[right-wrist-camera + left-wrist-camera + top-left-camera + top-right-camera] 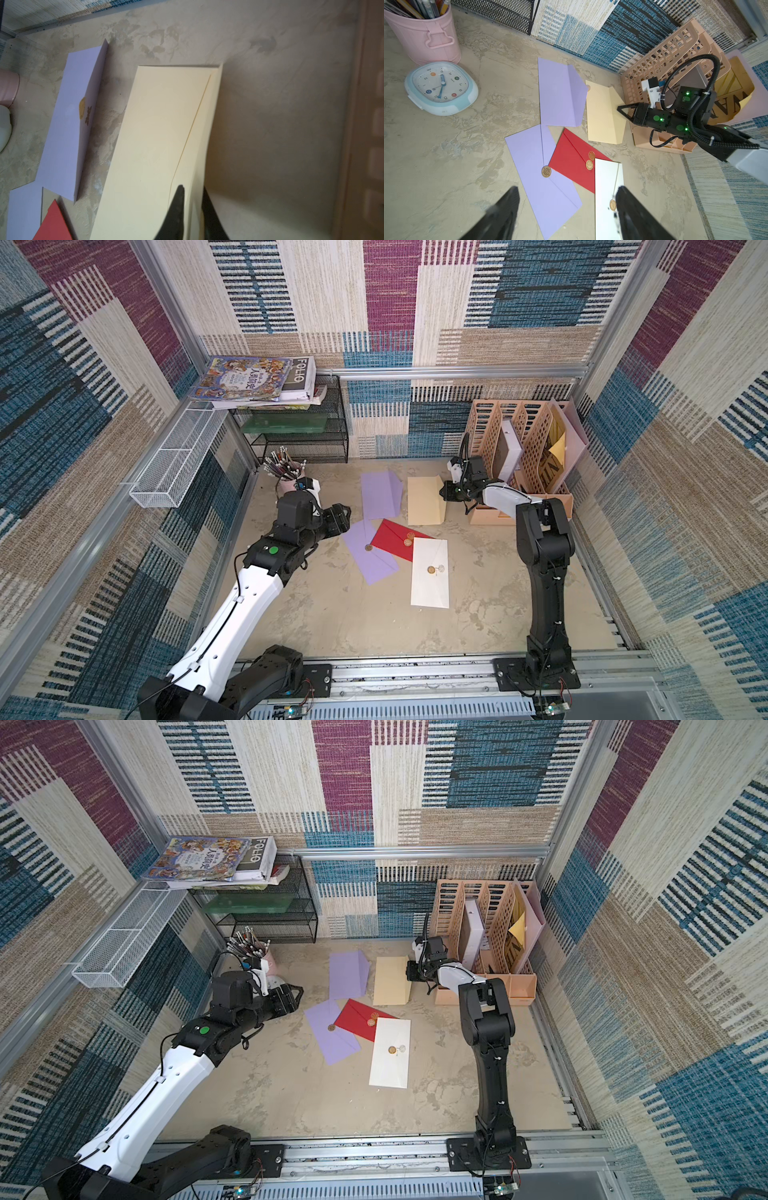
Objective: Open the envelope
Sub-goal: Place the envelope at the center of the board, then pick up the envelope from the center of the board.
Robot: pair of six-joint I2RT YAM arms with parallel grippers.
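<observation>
My right gripper (192, 188) stands slightly parted astride the raised flap of the cream envelope (426, 502), which lies lengthwise just to my left; my left gripper (567, 188) gapes empty, farther off

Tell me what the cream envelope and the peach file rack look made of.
Cream envelope: probably matte paper or thin card; its raised flap holds a sharp crease. Peach file rack: likely moulded plastic, smooth and slightly glossy, with uniform slotted walls.
</observation>
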